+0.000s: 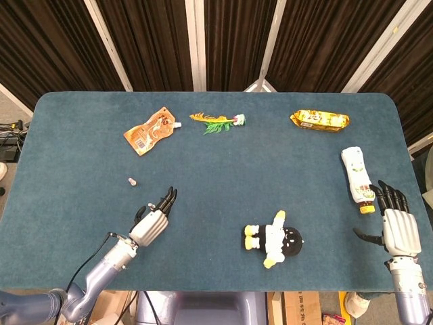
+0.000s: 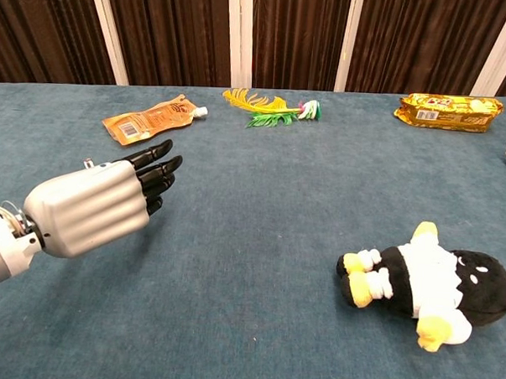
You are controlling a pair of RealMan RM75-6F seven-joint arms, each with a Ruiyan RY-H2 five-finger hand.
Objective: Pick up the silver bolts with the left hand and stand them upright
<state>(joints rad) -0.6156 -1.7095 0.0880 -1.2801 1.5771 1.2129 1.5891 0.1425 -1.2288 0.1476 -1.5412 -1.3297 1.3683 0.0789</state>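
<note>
Head view showed the left robot hand hovering low over the near-left part of the surface, fingers extended and apart, holding nothing. Only one silver bolt could be made out, a small pale piece on the cloth beyond the fingertips and a little to their left; whether it lay flat or stood was too small to tell. From the chest view it was barely a speck just behind the knuckles. The right robot hand rested at the near-right edge, fingers spread and empty, just short of a white bottle with a yellow cap.

By my reading the step in hand was the approach: nothing had been grasped yet. The next move would call for reaching forward and leftward, then a fine pinch on a very small part.

That surface was covered in blue-green cloth. On it lay an orange pouch, a feathery yellow-green toy, a gold snack packet and a plush penguin. Behind hung dark curtains with pale poles
</note>
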